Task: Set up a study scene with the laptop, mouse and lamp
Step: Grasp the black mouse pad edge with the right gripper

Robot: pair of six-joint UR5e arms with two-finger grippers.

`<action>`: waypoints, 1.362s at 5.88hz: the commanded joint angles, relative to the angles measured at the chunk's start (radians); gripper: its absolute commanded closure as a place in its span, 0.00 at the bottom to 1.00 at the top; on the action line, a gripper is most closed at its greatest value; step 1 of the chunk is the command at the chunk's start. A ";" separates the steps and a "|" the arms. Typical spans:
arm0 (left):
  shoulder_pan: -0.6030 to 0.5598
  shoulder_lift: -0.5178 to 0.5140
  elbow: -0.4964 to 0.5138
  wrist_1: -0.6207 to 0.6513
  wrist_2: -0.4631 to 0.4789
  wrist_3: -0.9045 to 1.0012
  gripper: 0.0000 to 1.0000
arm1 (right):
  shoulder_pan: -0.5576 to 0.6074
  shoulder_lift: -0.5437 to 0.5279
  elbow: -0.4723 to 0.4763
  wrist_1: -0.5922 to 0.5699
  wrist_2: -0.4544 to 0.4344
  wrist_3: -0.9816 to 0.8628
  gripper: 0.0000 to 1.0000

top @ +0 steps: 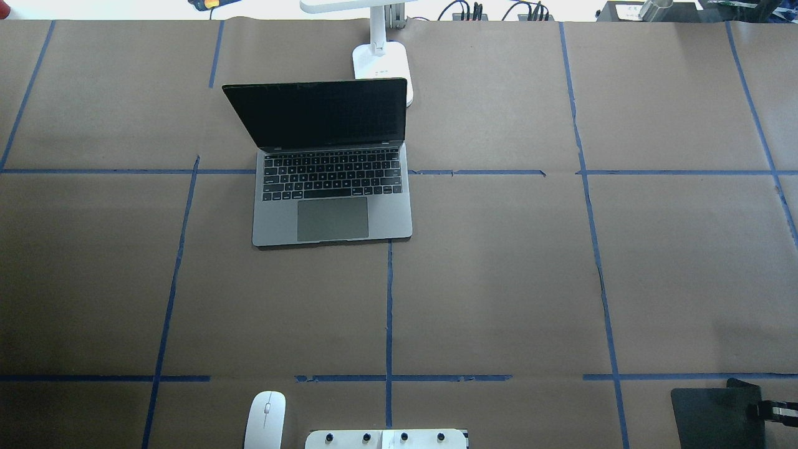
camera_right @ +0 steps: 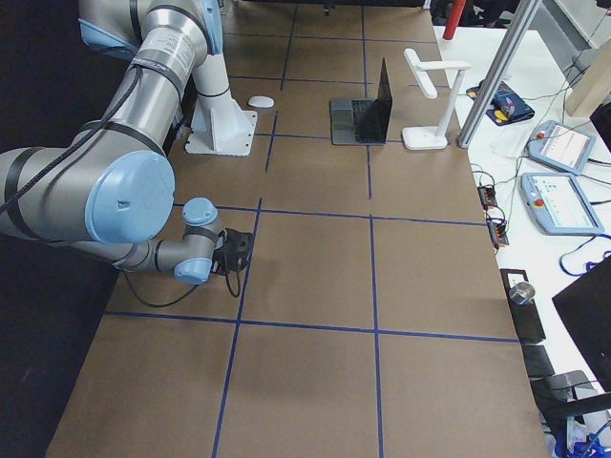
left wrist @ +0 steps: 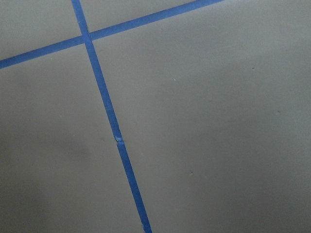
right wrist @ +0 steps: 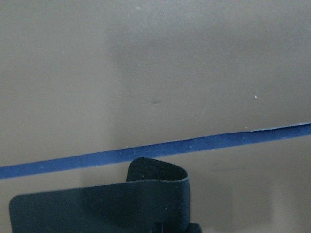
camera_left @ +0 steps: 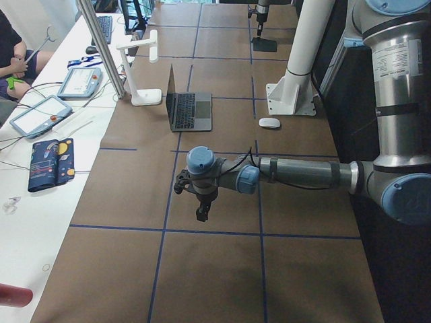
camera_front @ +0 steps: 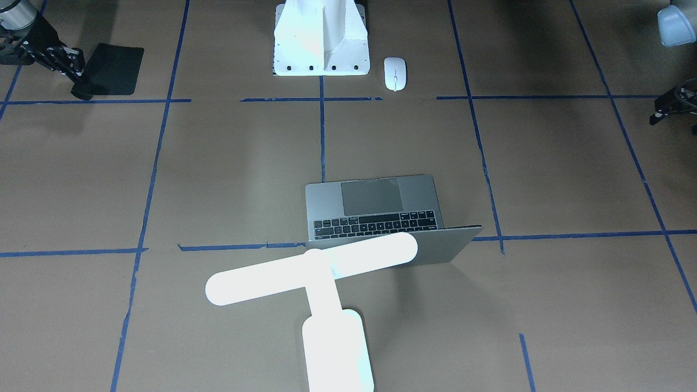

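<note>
The laptop [top: 330,206] stands open on the brown table, left of centre at the far side, with its screen dark. The lamp [top: 381,59] stands upright just behind its lid; its bar head [camera_front: 310,267] overlaps the lid in the front view. The mouse [top: 265,418] lies near the robot's base, apart from both. My right gripper [top: 762,410] is closing on the edge of a flat black pad [top: 714,415] at the near right corner; the pad curls in the right wrist view [right wrist: 102,204]. My left gripper [camera_left: 201,214] hangs over bare table far left; it is wide open.
The white bolted pedestal [camera_front: 321,43] stands at the robot's side, right of the mouse in the overhead view. Blue tape lines [top: 389,312] grid the table. A side bench with tablets [camera_left: 40,114] and a metal post [camera_left: 101,47] lies beyond the far edge.
</note>
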 commanded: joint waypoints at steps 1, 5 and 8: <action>-0.003 0.000 -0.001 0.000 -0.007 0.000 0.00 | -0.007 0.003 -0.004 0.001 0.000 0.002 0.67; -0.004 0.002 -0.003 0.000 -0.021 -0.001 0.00 | -0.005 0.006 -0.001 0.010 -0.003 0.001 1.00; -0.006 0.000 -0.012 0.002 -0.023 -0.004 0.00 | 0.201 0.114 -0.008 0.099 -0.003 -0.028 1.00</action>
